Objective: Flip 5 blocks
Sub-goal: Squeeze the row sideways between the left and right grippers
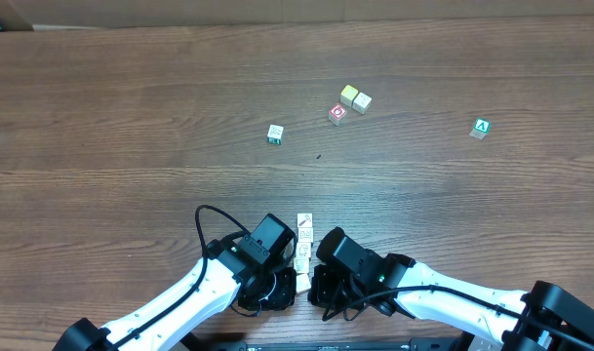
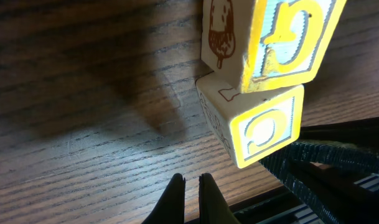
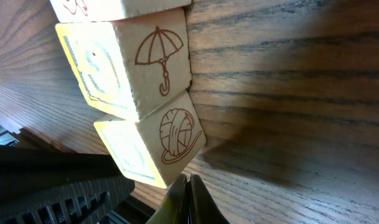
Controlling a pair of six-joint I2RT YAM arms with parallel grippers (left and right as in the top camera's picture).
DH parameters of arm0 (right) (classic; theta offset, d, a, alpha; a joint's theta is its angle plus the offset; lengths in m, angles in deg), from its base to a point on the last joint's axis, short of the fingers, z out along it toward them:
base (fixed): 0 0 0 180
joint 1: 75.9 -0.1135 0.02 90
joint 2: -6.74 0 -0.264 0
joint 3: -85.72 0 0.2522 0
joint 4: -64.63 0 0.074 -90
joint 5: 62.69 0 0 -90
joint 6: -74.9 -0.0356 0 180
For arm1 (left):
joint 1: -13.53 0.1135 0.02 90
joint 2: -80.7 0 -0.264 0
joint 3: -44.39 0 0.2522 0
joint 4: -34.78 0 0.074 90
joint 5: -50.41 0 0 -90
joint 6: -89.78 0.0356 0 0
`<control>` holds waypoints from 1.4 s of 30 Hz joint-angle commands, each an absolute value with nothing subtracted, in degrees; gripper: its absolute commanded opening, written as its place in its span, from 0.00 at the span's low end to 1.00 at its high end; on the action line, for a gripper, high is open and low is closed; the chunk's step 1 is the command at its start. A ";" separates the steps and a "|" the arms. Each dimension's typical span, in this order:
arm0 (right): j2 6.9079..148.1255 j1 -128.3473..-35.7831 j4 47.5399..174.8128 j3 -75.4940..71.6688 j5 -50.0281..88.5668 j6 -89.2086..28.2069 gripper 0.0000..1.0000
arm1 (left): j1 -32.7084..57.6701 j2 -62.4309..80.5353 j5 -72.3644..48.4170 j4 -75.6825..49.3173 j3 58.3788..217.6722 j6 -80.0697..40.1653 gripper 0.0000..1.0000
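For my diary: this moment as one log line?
left hand: shut, empty | right hand: shut, empty | blocks: row between hands

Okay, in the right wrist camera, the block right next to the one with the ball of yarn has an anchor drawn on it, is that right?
Not quite. The neighbouring block touching the yarn-ball block has an umbrella drawn on it, not an anchor. The right wrist view shows this clearly.
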State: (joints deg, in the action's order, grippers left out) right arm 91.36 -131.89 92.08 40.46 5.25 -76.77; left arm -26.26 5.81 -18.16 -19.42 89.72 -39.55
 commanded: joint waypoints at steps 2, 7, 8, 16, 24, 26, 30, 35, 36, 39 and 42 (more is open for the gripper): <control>91.63 -132.15 91.69 40.06 5.53 -76.66 0.04 | -26.57 6.72 -18.60 -19.25 89.44 -40.57 0.04; 91.54 -132.15 93.72 40.04 8.07 -80.01 0.04 | -26.57 6.72 -21.46 -19.14 89.44 -41.47 0.04; 91.38 -132.15 94.40 40.04 8.92 -81.10 0.04 | -26.57 6.72 -22.60 -19.12 89.44 -41.78 0.04; 90.97 -132.04 94.01 40.04 12.33 -81.43 0.04 | -26.57 6.72 -24.17 -17.22 89.44 -42.78 0.04; 90.99 -132.04 91.08 40.04 14.71 -81.32 0.04 | -26.57 6.72 -24.10 -16.21 89.44 -44.16 0.04; 90.99 -132.04 91.28 40.04 14.62 -81.34 0.04 | -26.57 6.72 -24.10 -16.19 89.44 -44.20 0.04; 90.99 -132.11 91.28 40.04 14.30 -81.34 0.04 | -26.57 6.72 -24.83 -15.95 89.44 -45.75 0.04; 90.99 -132.11 91.25 40.04 13.27 -81.30 0.04 | -26.57 6.70 -25.04 -13.78 89.44 -46.80 0.04; 90.99 -132.11 91.28 40.04 13.05 -81.32 0.04 | -26.57 6.66 -25.04 -13.30 89.44 -47.02 0.05; 90.99 -132.11 91.25 40.04 12.64 -81.14 0.04 | -26.57 6.55 -25.00 -11.69 89.44 -47.26 0.04; 90.99 -132.11 91.25 40.04 12.22 -81.14 0.04 | -26.59 6.48 -25.00 -10.90 89.44 -48.29 0.04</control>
